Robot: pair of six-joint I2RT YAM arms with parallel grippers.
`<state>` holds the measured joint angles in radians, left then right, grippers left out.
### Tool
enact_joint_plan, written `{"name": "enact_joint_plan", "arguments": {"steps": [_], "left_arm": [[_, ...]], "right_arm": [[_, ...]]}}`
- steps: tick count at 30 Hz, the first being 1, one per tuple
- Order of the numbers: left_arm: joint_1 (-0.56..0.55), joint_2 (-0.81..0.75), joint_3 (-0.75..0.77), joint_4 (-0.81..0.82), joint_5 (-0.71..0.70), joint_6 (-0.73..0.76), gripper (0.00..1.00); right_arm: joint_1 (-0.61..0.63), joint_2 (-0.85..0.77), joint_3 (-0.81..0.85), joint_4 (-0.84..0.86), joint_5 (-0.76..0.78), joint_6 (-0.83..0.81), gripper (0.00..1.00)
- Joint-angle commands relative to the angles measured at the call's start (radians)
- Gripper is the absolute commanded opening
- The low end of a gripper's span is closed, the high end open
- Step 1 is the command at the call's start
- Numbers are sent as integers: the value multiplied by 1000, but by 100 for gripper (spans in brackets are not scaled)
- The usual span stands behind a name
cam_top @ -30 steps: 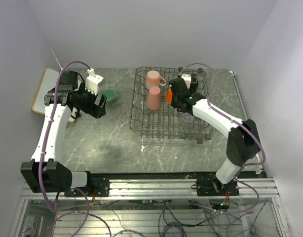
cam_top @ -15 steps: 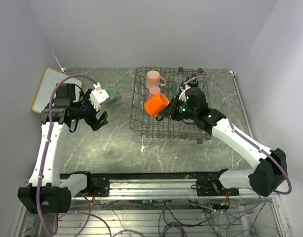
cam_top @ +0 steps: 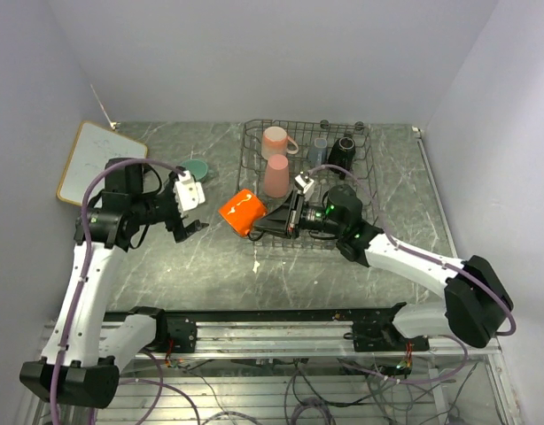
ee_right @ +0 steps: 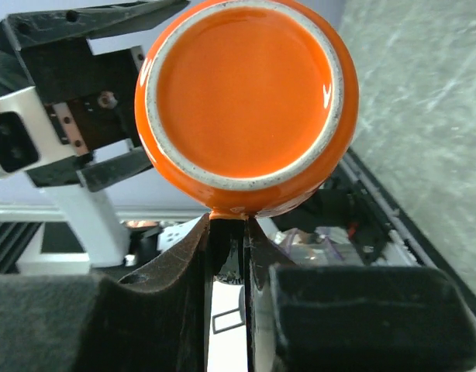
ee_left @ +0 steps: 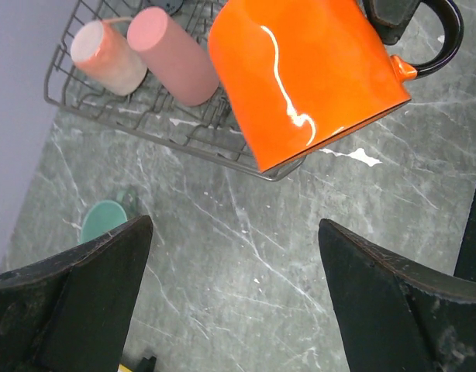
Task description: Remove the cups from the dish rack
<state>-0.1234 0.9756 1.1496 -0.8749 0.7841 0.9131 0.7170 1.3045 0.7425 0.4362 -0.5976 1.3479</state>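
Note:
My right gripper (cam_top: 270,220) is shut on the black handle of the orange mug (cam_top: 240,212) and holds it tipped on its side above the table, just left of the dish rack (cam_top: 365,232). The right wrist view shows the mug's base (ee_right: 246,93) above the closed fingers (ee_right: 229,232). My left gripper (cam_top: 190,227) is open and empty, a little left of the mug; the left wrist view shows the mug (ee_left: 308,74) ahead of its spread fingers (ee_left: 234,232). The mint green cup (cam_top: 197,168) stands on the table. A pale pink mug (cam_top: 276,140), pink tumbler (cam_top: 276,175), grey-blue cup (cam_top: 320,146) and black mug (cam_top: 345,149) sit in the rack.
A wood-framed whiteboard (cam_top: 99,164) lies at the table's far left. The right arm stretches across the rack's front half and hides what is under it. Bare marble table (ee_left: 284,256) lies below the left gripper.
The right gripper has carried the orange mug out of the rack, leftward and toward the near side. The left gripper has moved right and nearer, away from the mint green cup.

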Motion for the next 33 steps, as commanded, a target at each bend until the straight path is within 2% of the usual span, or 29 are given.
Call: {"name": "enact_joint_plan", "arguments": {"steps": [1, 7, 13, 15, 19, 21, 25, 26, 27, 29, 31, 33], "left_arm": [[-15, -72, -39, 59, 100, 65, 98], [-19, -163, -116, 257, 111, -52, 96], [-20, -218, -155, 425, 59, -163, 85], [-20, -226, -153, 441, 53, -183, 76], [-20, -221, -141, 443, 67, -215, 42], [-20, -205, -125, 409, 90, -208, 31], [-21, -168, -96, 344, 108, -193, 16], [-20, -161, -91, 330, 105, -186, 12], [-21, -153, -85, 316, 94, -182, 8], [-21, -129, -77, 285, 45, -184, 7], [-21, -78, -47, 221, -40, -169, 7], [-20, -4, -4, 154, -152, -164, 7]], "right_arm": [[42, 10, -20, 403, -24, 206, 0], [126, 82, -30, 608, 68, 319, 0], [198, 143, 16, 709, 118, 364, 0], [205, 136, 16, 713, 136, 369, 0], [231, 131, 17, 716, 173, 370, 0], [250, 145, 38, 725, 181, 369, 0], [269, 175, 64, 729, 184, 369, 0], [270, 178, 59, 727, 189, 369, 8], [269, 176, 48, 718, 197, 366, 24], [260, 154, 16, 673, 221, 356, 51], [222, 102, -13, 570, 240, 324, 73], [170, 41, -32, 435, 245, 279, 83]]}}
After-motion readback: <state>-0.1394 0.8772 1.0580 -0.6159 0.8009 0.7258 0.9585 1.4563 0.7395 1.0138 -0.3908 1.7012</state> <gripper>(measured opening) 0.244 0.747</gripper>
